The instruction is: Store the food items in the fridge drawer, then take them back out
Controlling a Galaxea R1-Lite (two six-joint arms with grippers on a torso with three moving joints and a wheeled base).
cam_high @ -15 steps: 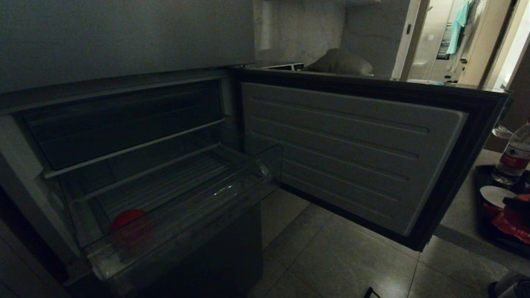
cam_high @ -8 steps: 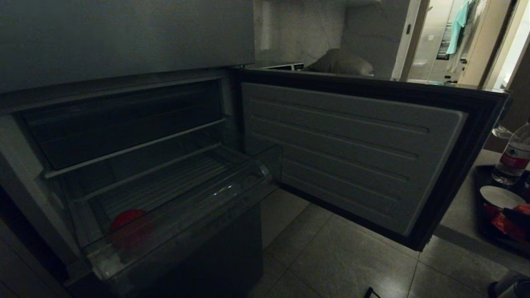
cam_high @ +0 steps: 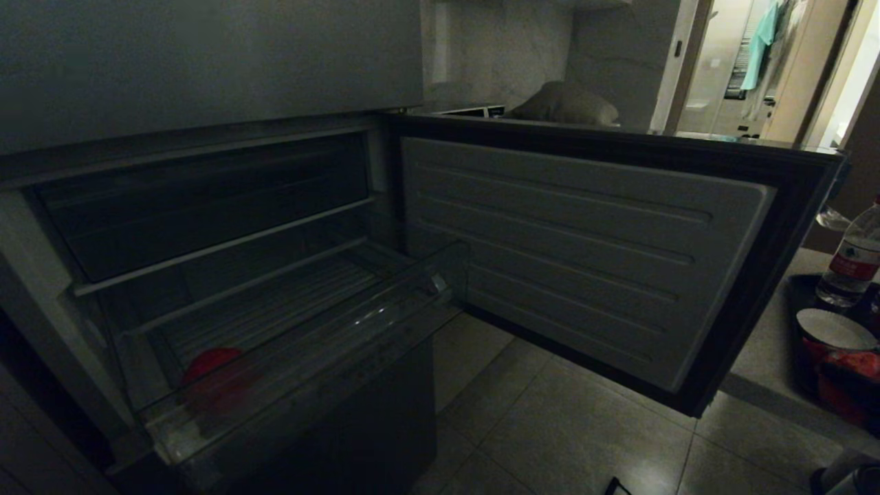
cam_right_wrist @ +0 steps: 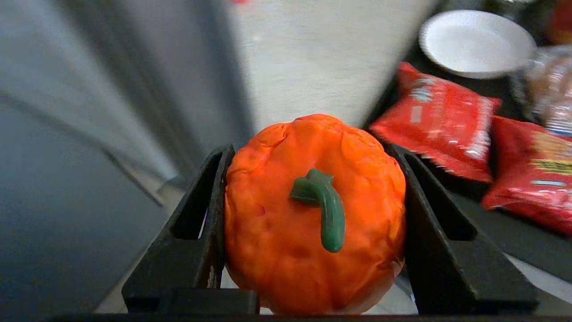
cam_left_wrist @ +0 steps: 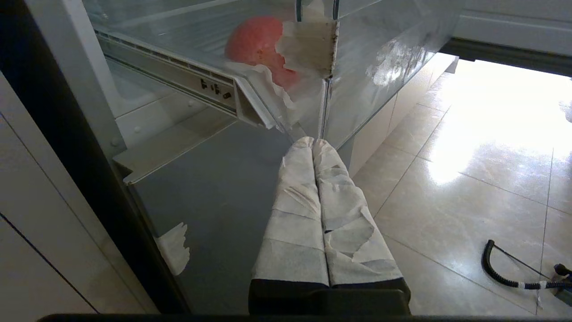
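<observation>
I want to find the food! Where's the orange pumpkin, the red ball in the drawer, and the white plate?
orange pumpkin (cam_right_wrist: pixel 313 214): right wrist view, its skin beside the green stem.
red ball (cam_left_wrist: pixel 257 44): left wrist view, its rounded side.
white plate (cam_right_wrist: pixel 476 42): right wrist view, its middle.

An orange, lumpy pumpkin-shaped food item (cam_right_wrist: pixel 313 214) with a green stem sits between the black fingers of the right gripper (cam_right_wrist: pixel 313 188). A red round item (cam_high: pixel 212 364) shows in the clear, ribbed fridge drawer (cam_high: pixel 309 357). The left gripper (cam_left_wrist: pixel 315 147) has white-wrapped fingers. Red snack packets (cam_right_wrist: pixel 435 123) lie near a white plate (cam_right_wrist: pixel 476 42). Grey floor tiles (cam_high: pixel 584 433); a pale ribbed fridge door (cam_high: pixel 570 254) with a dark frame
</observation>
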